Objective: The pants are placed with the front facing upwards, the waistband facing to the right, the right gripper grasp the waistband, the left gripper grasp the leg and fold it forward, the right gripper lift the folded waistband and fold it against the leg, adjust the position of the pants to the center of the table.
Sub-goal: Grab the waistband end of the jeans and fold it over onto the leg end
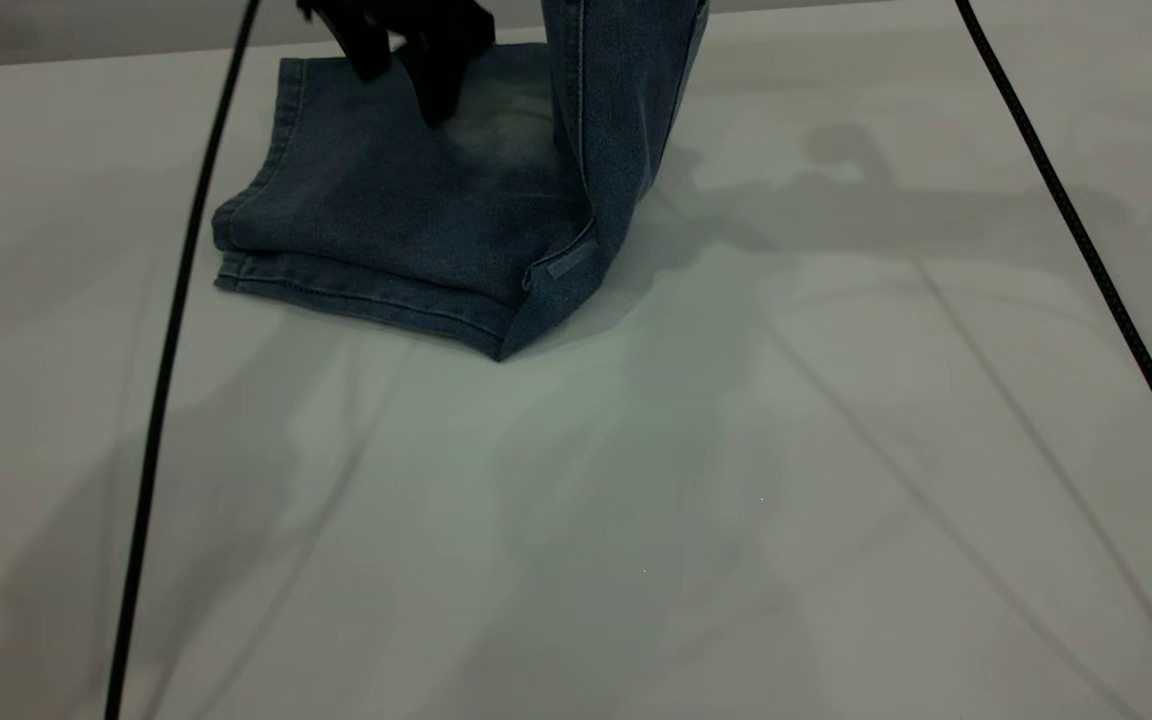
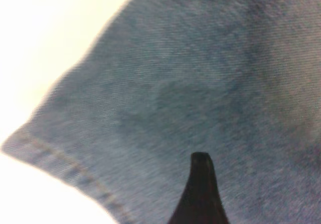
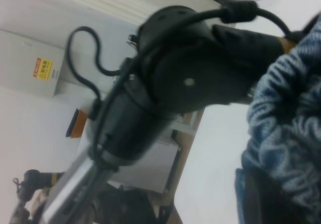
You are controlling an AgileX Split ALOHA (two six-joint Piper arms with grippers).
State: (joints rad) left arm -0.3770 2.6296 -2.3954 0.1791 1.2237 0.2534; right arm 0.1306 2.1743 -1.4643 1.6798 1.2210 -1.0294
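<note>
The blue denim pants (image 1: 406, 220) lie folded on the white table (image 1: 656, 500) near the far edge, left of centre. Their right end rises as a hanging strip (image 1: 621, 90) that leaves the exterior view at the top. My left gripper (image 1: 406, 95) points down onto the folded leg, open, its fingers apart just left of the pale patch. One black fingertip (image 2: 200, 179) shows against the denim in the left wrist view. The right gripper is outside the exterior view. In its wrist view it (image 3: 281, 194) is shut on the ruched waistband (image 3: 288, 108), held above the table.
Two thin black cables (image 1: 171, 350) (image 1: 1086, 250) hang across the exterior view at left and right. The left arm's black body (image 3: 165, 93) fills the right wrist view, with a wall box bearing a yellow label (image 3: 44, 68) behind it.
</note>
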